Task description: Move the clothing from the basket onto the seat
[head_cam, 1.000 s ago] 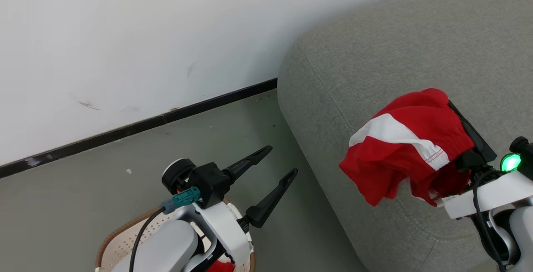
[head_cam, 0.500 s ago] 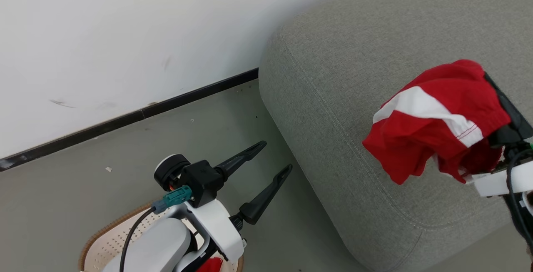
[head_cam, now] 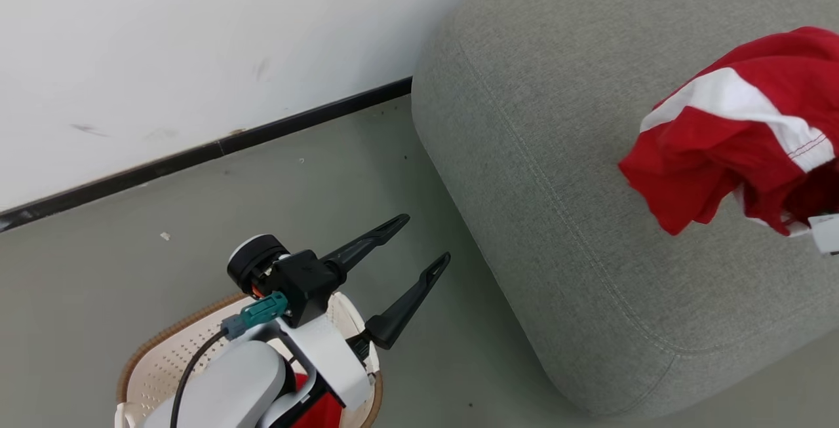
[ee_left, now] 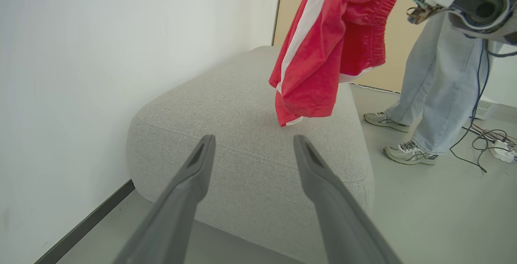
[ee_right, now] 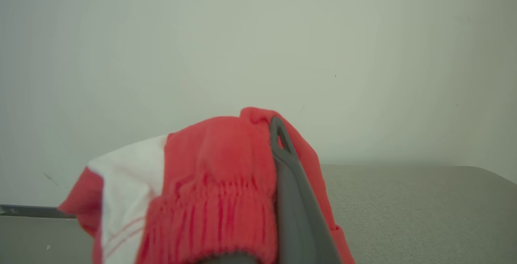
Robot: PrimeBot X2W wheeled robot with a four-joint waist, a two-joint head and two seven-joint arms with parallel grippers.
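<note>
Red shorts with a white stripe [head_cam: 741, 146] hang above the grey sofa [head_cam: 557, 153], draped over my right gripper, which is shut on them. In the right wrist view one dark finger [ee_right: 288, 183] pokes out beside the shorts [ee_right: 218, 183]. In the left wrist view the shorts [ee_left: 319, 53] dangle just above the sofa top [ee_left: 242, 102]. My left gripper [head_cam: 426, 238] is open and holds nothing, over the cream basket [head_cam: 164, 336] at the lower left, fingers pointing toward the sofa. More red cloth [head_cam: 321, 408] lies in the basket.
A white wall with a black baseboard [head_cam: 196, 156] runs behind the grey floor. A person in jeans and sneakers [ee_left: 436, 74] stands beyond the sofa's far end, near cables [ee_left: 488, 138] on the floor.
The head camera has shifted. My right arm has carried the red shorts up and to the right, farther over the sofa. The left gripper stays open above the basket.
</note>
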